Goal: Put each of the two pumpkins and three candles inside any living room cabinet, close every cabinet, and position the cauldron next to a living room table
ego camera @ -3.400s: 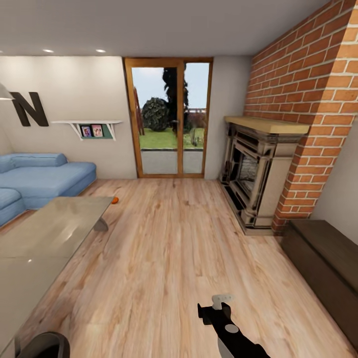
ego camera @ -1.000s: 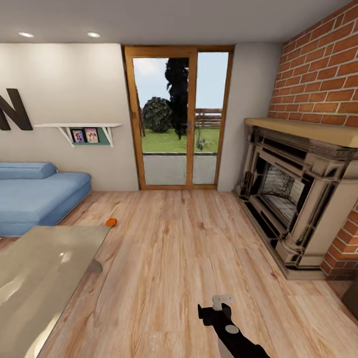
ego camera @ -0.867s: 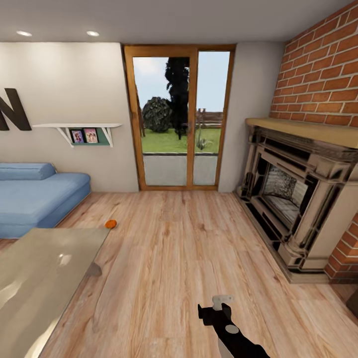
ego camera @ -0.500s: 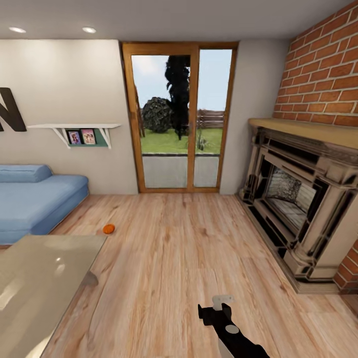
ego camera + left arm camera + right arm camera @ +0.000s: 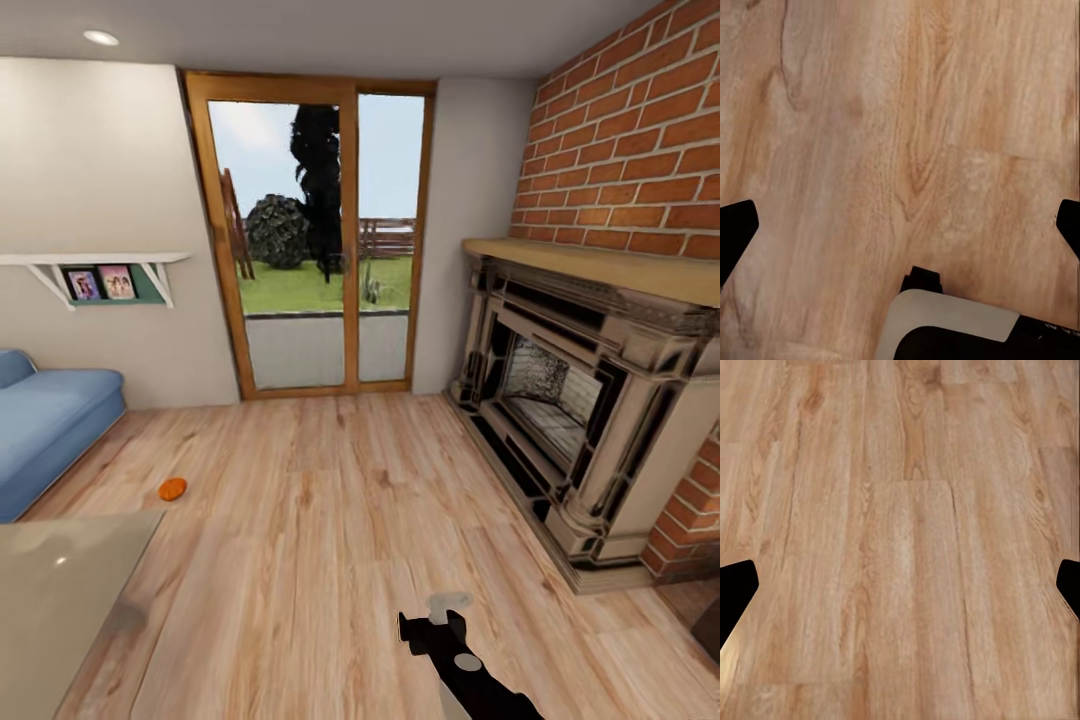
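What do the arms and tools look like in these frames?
In the head view the right arm is matte black with a grey round disc on its upper face; the right tool carries a pale grey bracket at the tip. Each wrist view shows black finger tips at both side edges; the left wrist view also shows a light grey rounded housing.

Head camera faces room; wrist cameras face floor (image 5: 907, 547) closely.
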